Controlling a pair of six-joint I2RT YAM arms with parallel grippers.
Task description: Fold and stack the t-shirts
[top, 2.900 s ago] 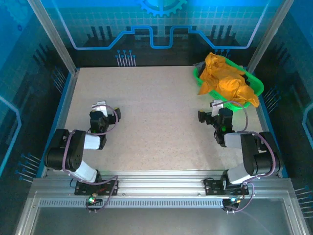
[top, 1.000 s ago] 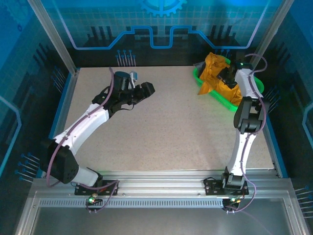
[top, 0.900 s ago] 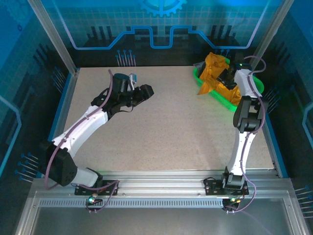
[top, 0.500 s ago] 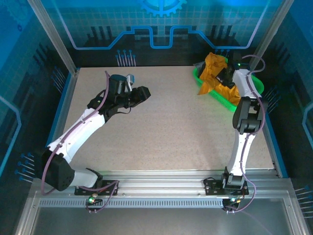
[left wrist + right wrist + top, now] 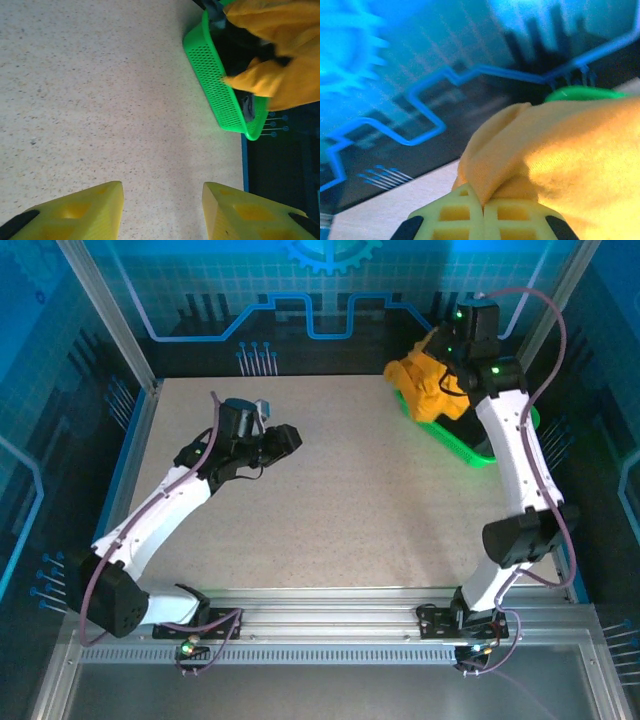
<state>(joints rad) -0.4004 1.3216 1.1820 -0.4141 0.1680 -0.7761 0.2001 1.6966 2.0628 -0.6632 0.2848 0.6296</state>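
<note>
Above the basket [image 5: 470,452], right jaws have just clamped the shirt [image 5: 425,390] and lifted it, so pickup looks done. Left jaws have narrowed to half-open, empty over the table [image 5: 350,510]; laying flat comes next.

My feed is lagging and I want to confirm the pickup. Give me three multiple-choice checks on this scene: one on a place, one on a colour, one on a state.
1. Where on the table is the basket?
A near left corner
B far right corner
C centre

2. What colour is the shirt?
A orange-yellow
B blue
C white

3. What is the right hand doing?
A open and empty
B shut on the shirt
C shut on the basket

Answers:
1 B: the green basket lies by the far right edge.
2 A: the cloth is plain bright orange-yellow.
3 B: the right wrist view shows cloth pinched in the closed hand.
</note>
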